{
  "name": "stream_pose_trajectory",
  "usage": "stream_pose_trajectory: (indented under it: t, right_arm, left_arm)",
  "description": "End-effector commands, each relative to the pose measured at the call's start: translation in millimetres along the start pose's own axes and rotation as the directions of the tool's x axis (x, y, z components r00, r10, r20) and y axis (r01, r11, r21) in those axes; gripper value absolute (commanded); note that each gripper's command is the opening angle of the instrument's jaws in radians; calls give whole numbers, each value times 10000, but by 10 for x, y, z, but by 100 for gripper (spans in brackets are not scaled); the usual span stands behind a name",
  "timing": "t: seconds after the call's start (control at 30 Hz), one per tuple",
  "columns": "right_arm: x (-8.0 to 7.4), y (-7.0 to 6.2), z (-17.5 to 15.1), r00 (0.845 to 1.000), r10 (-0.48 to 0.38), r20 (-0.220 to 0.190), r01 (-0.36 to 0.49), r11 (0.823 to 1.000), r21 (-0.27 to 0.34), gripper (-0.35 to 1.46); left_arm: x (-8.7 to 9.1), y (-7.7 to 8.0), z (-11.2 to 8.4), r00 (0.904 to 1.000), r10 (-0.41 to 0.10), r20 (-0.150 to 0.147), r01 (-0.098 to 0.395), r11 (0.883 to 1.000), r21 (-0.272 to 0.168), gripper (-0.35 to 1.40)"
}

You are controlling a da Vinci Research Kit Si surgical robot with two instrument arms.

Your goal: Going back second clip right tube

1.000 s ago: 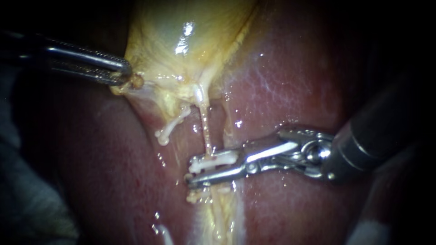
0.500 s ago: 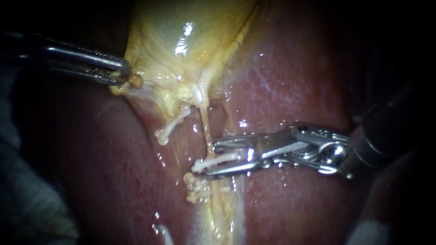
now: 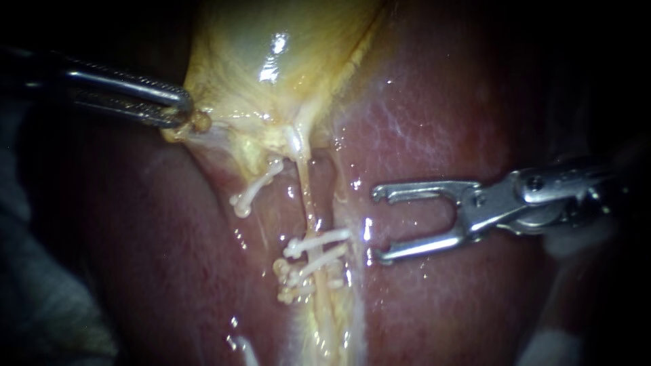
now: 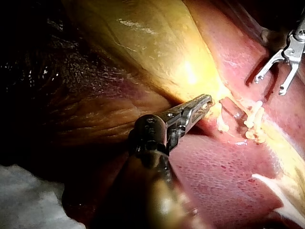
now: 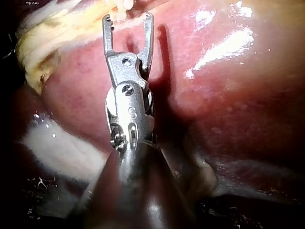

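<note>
The thin pale right tube [image 3: 306, 193] runs down from the yellow gallbladder [image 3: 278, 74] over the liver [image 3: 434, 108]. Two white clips [image 3: 317, 240] [image 3: 316, 260] lie across it, one just below the other. To their right, apart from the tube, my right instrument [image 3: 377, 224] has its jaws open and empty; the right wrist view shows its jaws [image 5: 128, 19] spread just short of the clips [image 5: 123, 5]. My left instrument [image 3: 184, 112] is shut on the gallbladder's left edge and holds it taut, as the left wrist view [image 4: 206, 101] also shows.
A short cut tube stub with a white clip [image 3: 252, 192] hangs left of the right tube. Another pale clip [image 3: 293, 293] sits lower on the yellow strand. White gauze [image 3: 553, 346] lies at the lower right. Dark cloth borders the left side.
My right instrument's jaws were shut on a white clip around the right tube. They have now opened and drawn back to the right, leaving the clip on the tube. The left instrument held still.
</note>
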Motion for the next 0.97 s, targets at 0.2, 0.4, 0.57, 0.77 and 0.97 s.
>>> stream_pose_trajectory:
  t: [0.2,0.4,0.57,0.77,0.97]
  right_arm:
    - [19,-1,-20,9903,-162,1381,167,9999,-23,49]
    - [22,0,-29,9897,-183,1416,202,9997,-124,49]
    - [22,0,-29,9897,-177,1418,198,9997,-137,50]
    - [22,1,-29,9897,-172,1418,195,9997,-146,50]
    - [20,0,-23,9896,-178,1425,207,9996,-187,50]
  left_arm:
    - [-1,-1,4,10000,8,-11,-8,10000,25,-35]
    - [-13,-9,30,10000,83,-14,-83,10000,-36,-35]
    - [-23,-19,61,9995,229,199,-228,9997,-71,-35]
    - [-29,-26,71,9993,166,335,-163,9998,-80,-35]
    - [-28,-26,69,9993,164,342,-161,9998,-98,-35]
